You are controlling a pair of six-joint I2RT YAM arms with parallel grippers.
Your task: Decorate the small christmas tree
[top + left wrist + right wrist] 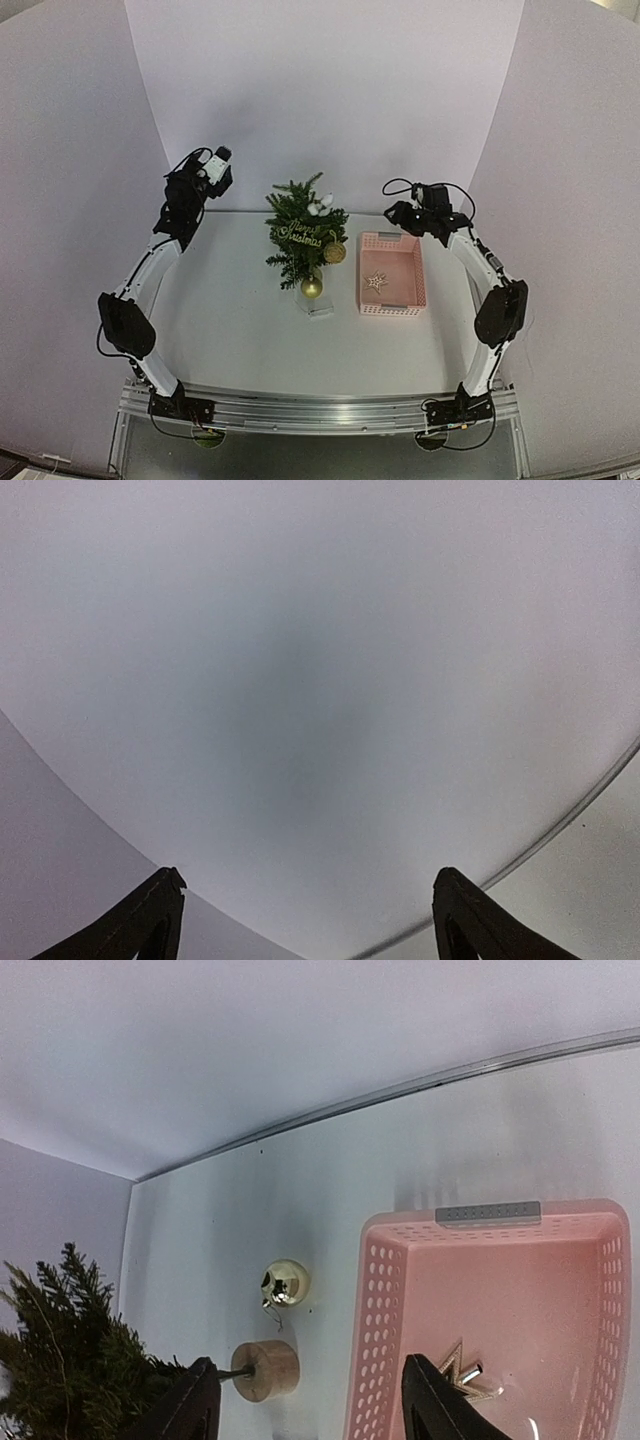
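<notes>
The small christmas tree [305, 232] stands mid-table, hung with a gold script sign, white baubles and a gold glitter ball [334, 252]. In the right wrist view its branches [60, 1360] and round wooden base [265, 1370] show at the lower left. A shiny gold ball [285, 1283] lies on the table beside the base. A gold star [465, 1375] lies in the pink basket [385, 1310]. My right gripper [310, 1400] hovers open over the basket's left wall, holding nothing. My left gripper [315, 920] is raised at the back left [220, 160], open and empty, facing the white wall.
The pink basket [365, 275] sits right of the tree, a grey label on its near end. White backdrop walls close in the table at the back and both sides. Both arms' bases stand on the rail at the near edge.
</notes>
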